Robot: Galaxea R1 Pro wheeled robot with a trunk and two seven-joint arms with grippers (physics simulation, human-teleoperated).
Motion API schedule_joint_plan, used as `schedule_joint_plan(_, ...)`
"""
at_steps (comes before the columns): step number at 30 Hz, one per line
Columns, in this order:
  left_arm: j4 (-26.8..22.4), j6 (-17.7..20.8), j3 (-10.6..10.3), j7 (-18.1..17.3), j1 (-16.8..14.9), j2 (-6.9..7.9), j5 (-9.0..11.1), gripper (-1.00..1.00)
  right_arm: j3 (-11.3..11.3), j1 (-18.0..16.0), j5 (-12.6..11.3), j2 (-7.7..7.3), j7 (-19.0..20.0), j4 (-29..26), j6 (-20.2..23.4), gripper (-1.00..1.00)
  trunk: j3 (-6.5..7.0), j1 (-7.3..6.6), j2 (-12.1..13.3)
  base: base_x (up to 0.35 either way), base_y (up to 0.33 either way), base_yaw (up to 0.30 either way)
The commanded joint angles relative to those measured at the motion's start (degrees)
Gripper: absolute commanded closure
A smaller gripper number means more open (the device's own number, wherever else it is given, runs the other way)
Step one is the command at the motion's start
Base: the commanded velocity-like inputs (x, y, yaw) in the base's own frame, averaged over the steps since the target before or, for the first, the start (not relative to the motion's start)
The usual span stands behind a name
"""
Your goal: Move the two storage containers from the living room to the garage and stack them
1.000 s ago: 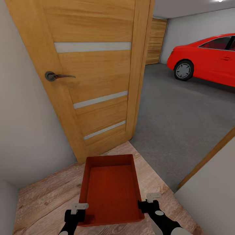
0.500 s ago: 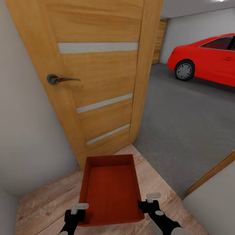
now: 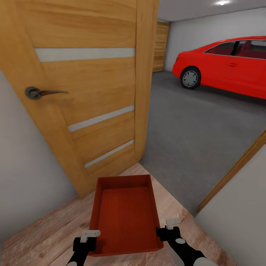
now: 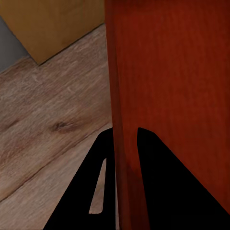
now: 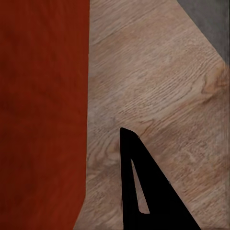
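Note:
One orange-red storage container point(image 3: 125, 216) hangs level well above the wood-plank floor point(image 3: 44, 240), held between my two grippers at its near corners. My left gripper point(image 3: 88, 239) is shut on its left wall; in the left wrist view its two black fingers point(image 4: 163, 187) straddle that wall point(image 4: 167, 72). My right gripper point(image 3: 167, 229) grips the right wall, and the right wrist view shows one finger point(image 5: 141, 191) outside the container point(image 5: 43, 96). The second container is out of view. Ahead through the doorway lies the garage's dark-grey concrete floor point(image 3: 195, 125).
An open wooden door point(image 3: 92, 92) with a metal handle point(image 3: 38, 92) stands close on my left. A pale wall point(image 3: 240, 225) with a wooden door frame point(image 3: 236, 166) is close on my right. A red car point(image 3: 229, 64) is parked at the garage's far right.
The whole view has swung right toward the garage, so the door sits further left and more of the car shows. The container stays the same in both grippers.

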Motion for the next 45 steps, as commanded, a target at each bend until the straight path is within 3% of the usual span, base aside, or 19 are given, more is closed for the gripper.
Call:
schedule_joint_plan(1, -0.12, -0.14, 0.66, 0.65, -0.04, -0.01, -1.14, 1.00, -0.26, -0.04, 0.07, -0.30, -0.71, 0.11, -0.17, 1.00, -0.04, -0.01, -0.02, 0.000, 0.000, -0.189)
schedule_joint_plan(45, -0.11, -0.14, 0.66, 0.65, -0.04, -0.01, -1.14, 1.00, -0.26, -0.05, 0.10, -0.28, -0.71, 0.11, -0.17, 1.00, -0.04, -0.01, -0.02, 0.013, 0.014, -0.012)
